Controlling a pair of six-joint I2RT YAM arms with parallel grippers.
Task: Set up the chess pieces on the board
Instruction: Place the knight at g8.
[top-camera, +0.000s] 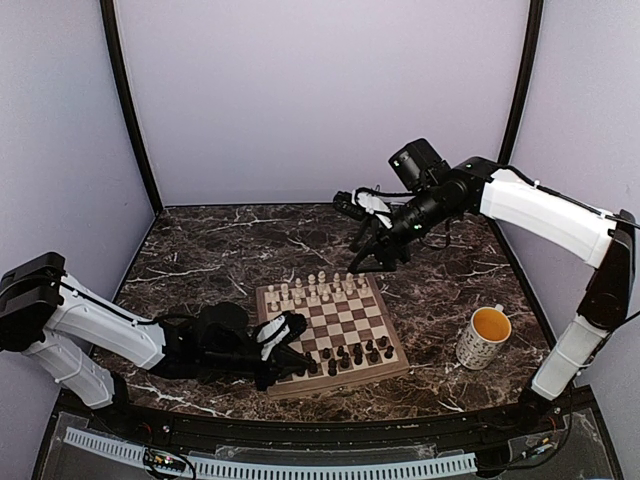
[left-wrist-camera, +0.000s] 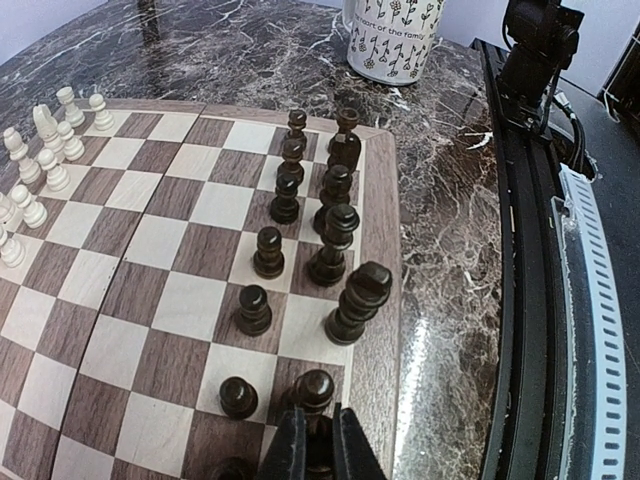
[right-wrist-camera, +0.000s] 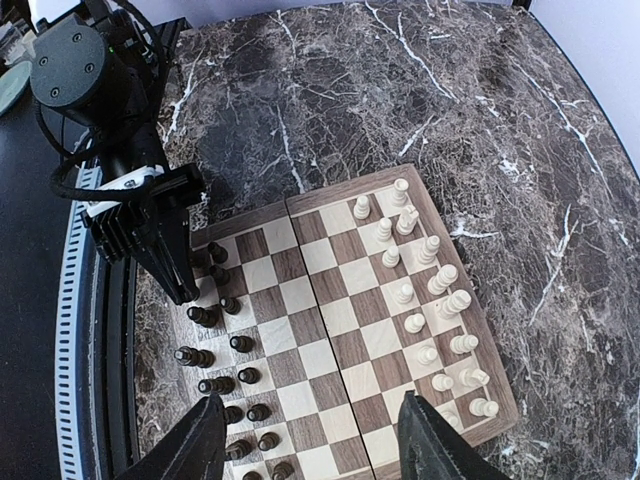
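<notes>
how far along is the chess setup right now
Nearly done. Cream pieces stand in two rows on the far side of the board, dark pieces in two rows on its near side. The left gripper is closed on a dark piece at the near-left corner, apparently seating it; the right gripper hovers open, empty. Remaining: release it. None visible off the board.

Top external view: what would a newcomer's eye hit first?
The square wooden checkered chessboard at the table's centre, with pale cream turned pieces lining its far edge and dark brown pieces its near edge. The left gripper sits at the board's near-left corner, jaws apparently pinched on a round-headed dark piece, while the right gripper hangs open up by the far edge. A speckled mug stands right of the board.
</notes>
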